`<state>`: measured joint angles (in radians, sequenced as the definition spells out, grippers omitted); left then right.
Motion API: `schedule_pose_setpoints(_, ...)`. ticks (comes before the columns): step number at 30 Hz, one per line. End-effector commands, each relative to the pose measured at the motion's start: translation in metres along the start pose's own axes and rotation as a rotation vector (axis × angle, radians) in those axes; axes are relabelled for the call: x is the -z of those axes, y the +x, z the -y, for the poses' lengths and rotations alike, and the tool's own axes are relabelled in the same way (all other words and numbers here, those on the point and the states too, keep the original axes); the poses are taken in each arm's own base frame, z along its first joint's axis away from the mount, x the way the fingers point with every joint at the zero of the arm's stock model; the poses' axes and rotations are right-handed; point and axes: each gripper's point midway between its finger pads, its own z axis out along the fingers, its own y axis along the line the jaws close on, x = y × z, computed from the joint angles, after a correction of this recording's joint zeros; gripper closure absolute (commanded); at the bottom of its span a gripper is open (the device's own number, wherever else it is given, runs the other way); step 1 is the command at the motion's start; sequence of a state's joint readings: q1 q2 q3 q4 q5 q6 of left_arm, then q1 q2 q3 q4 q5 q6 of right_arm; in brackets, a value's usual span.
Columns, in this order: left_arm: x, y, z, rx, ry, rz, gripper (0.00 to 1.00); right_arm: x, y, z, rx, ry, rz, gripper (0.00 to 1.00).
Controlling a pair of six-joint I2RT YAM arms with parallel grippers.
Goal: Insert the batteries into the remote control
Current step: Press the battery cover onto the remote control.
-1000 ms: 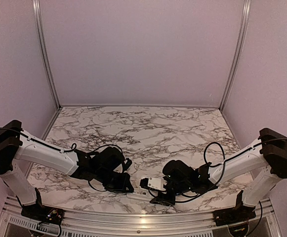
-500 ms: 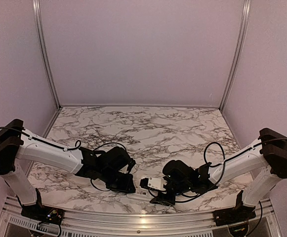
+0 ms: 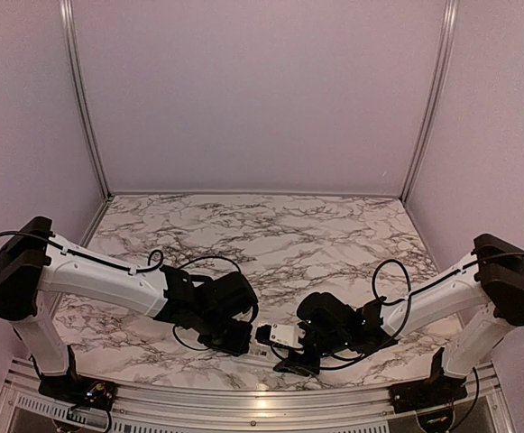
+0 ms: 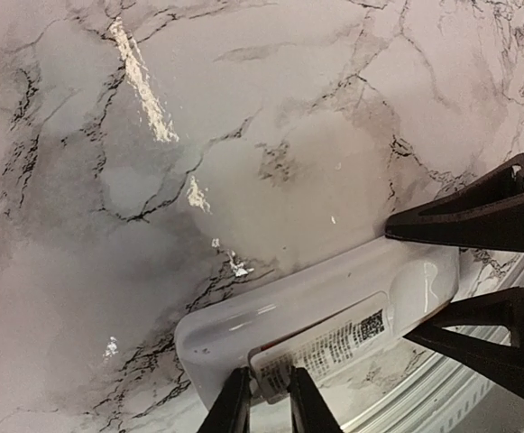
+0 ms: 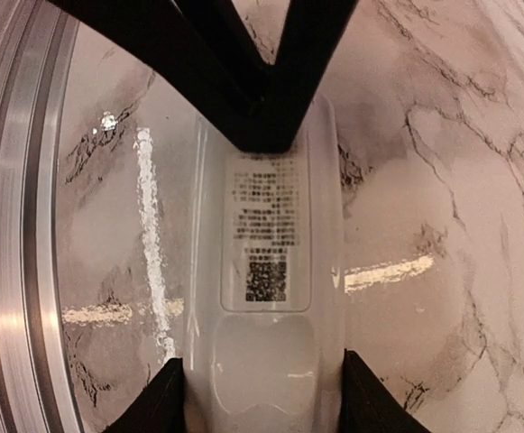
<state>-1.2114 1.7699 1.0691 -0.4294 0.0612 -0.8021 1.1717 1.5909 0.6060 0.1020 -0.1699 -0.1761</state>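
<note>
The white remote control (image 3: 284,336) lies back-up on the marble table near the front edge. My right gripper (image 5: 263,397) is shut on its sides at the rounded end; the remote (image 5: 266,271) fills the right wrist view. My left gripper (image 4: 269,406) is at the remote's other end (image 4: 334,298), its fingertips slightly open at the edge of the labelled battery cover (image 4: 334,341), whose corner looks slightly lifted. In the top view the left gripper (image 3: 243,336) and the right gripper (image 3: 302,338) face each other across the remote. The batteries are out of view.
The aluminium front rail (image 5: 9,225) runs right beside the remote and also shows in the left wrist view (image 4: 442,397). Enclosure walls with metal posts (image 3: 81,99) surround the table. Black cables (image 3: 388,271) loop over both arms.
My left arm has moved slightly right, turning its gripper at the remote's end. The right arm and the remote have stayed still.
</note>
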Motion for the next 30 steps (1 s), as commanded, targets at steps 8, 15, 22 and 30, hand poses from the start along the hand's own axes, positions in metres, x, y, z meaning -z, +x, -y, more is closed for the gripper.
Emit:
schedule_pose_setpoints(8, -0.025, 0.033, -0.042, -0.043, -0.24, -0.091, 0.76, 0.003, -0.014, 0.0, 0.002, 0.011, 0.036, 0.52)
schedule_pose_setpoints(15, -0.023, 0.033, -0.039, -0.044, -0.237, -0.083, 0.75, 0.006, -0.016, -0.001, 0.002, 0.011, 0.056, 0.53)
schedule_pose_setpoints(22, -0.025, 0.032, -0.032, -0.047, -0.192, -0.082, 0.78, 0.025, -0.04, 0.002, -0.011, 0.033, 0.173, 0.4)
schedule_pose_setpoints(30, -0.028, 0.034, -0.033, -0.05, -0.185, -0.085, 0.79, 0.036, -0.06, 0.021, -0.103, 0.077, 0.264, 0.29)
